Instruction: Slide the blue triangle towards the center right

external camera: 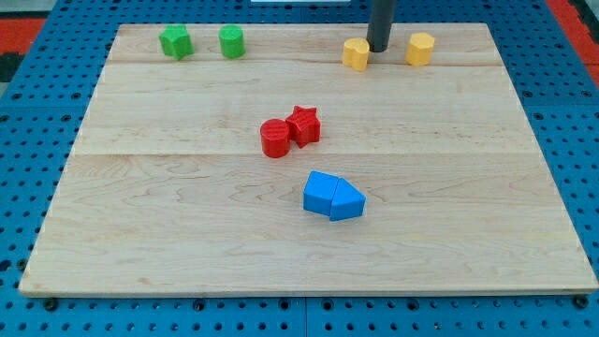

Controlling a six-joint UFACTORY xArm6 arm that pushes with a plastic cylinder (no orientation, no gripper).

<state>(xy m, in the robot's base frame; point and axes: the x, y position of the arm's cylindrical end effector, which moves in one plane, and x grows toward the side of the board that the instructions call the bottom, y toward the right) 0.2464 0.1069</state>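
Note:
The blue triangle [347, 200] lies a little below the board's middle, touching a blue cube [320, 191] on its left. My tip [378, 48] is near the view's top, far above the blue triangle. It stands between two yellow blocks, close to the right side of the left one [356, 53], with the other yellow block [420, 48] further to its right.
A red cylinder [275, 138] and a red star [303, 124] touch each other near the board's middle. A green star-like block [175, 41] and a green cylinder [231, 41] sit at the top left. The wooden board [140, 234] lies on a blue pegboard.

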